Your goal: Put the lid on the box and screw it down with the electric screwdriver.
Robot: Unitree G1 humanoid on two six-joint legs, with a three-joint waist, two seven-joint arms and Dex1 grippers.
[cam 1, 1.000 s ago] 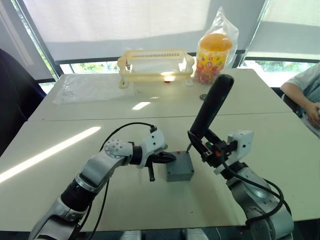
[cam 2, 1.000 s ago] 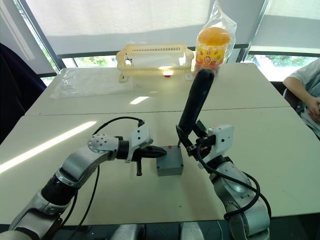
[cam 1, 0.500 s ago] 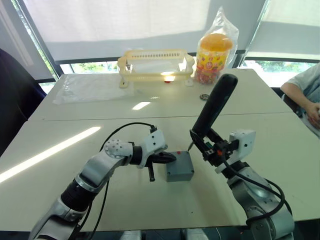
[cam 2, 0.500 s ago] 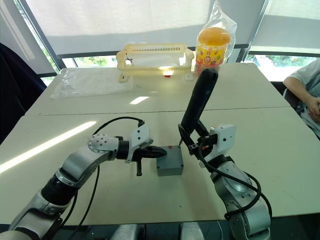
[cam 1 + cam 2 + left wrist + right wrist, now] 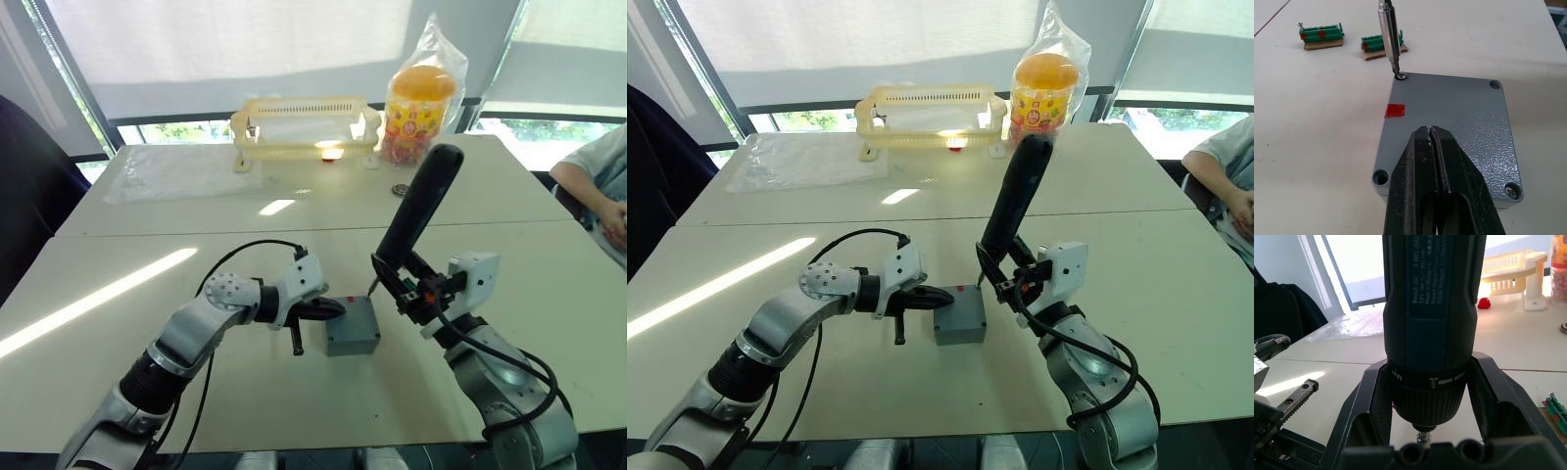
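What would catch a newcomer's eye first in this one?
The tall black electric screwdriver in the right gripper, leaning over mid-table, its bit in a corner screw of the grey lid on the box. The left gripper, shut, lies on the lid.

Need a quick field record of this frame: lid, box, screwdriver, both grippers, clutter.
lid: seated on the box, red mark on top
electric screwdriver: tilted, bit in one corner screw hole of the lid
right gripper: shut on the electric screwdriver
left gripper: shut, fingers over the lid's top; contact can't be told
other corner holes: three visible; screws can't be told
clutter: two green connector pieces beyond the box, yellow basket, bagged snack jar
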